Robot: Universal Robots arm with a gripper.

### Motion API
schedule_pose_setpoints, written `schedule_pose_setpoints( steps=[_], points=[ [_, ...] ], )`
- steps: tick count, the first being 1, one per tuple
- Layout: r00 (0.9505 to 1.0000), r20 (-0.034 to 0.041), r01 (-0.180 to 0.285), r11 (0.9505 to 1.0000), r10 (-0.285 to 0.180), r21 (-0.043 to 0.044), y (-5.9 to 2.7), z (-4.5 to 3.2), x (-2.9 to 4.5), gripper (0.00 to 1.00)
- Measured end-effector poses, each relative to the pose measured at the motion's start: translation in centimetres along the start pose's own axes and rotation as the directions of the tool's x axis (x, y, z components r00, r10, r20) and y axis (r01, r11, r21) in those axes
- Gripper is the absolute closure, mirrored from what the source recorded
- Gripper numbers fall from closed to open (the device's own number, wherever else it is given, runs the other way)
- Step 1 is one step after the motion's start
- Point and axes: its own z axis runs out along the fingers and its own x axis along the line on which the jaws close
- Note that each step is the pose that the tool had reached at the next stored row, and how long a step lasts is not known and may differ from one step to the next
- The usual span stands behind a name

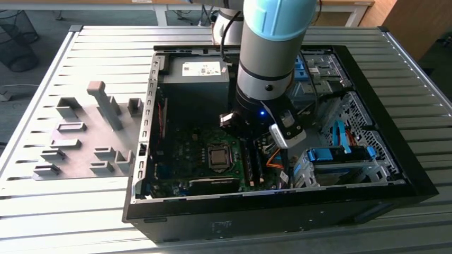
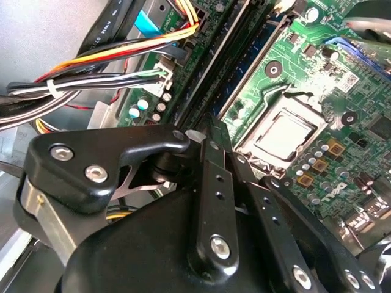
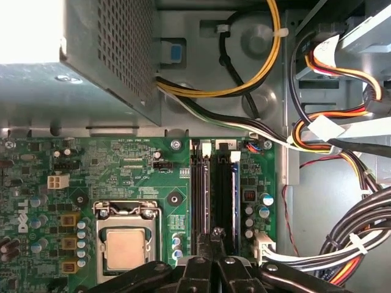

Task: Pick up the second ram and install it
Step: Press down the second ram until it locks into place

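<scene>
My gripper (image 1: 251,132) is lowered deep into the open computer case (image 1: 395,159), over the memory slots to the exterior view's right of the processor socket (image 3: 125,247). In both wrist views its fingers (image 2: 214,201) stand close together, shut at about mid-length on the second ram (image 3: 217,195). The ram is a thin dark strip seen edge-on, running along a slot away from my gripper (image 3: 216,235). In the second wrist view the ram (image 2: 241,64) shows a dark side between the black slot walls. A similar strip (image 3: 201,195) sits in the neighbouring slot.
Bundled cables (image 3: 342,244) crowd the side of the slots away from the socket. The power supply box (image 1: 194,79) fills the case's far corner, and blue drive brackets (image 1: 339,153) sit at the exterior view's right. A grey fixture plate with blocks (image 1: 84,137) lies on the slatted table.
</scene>
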Motion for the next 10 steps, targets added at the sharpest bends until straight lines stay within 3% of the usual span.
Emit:
schedule_pose_setpoints(
  steps=[6, 10],
  points=[
    [1.0000, -0.0001, 0.000, 1.0000, 0.000, 0.0002, -0.01, 0.44, 0.01, 0.89],
    [1.0000, 0.0012, 0.000, 1.0000, 0.000, -0.0040, 0.05, 0.01, -0.02, 0.89]
  ],
)
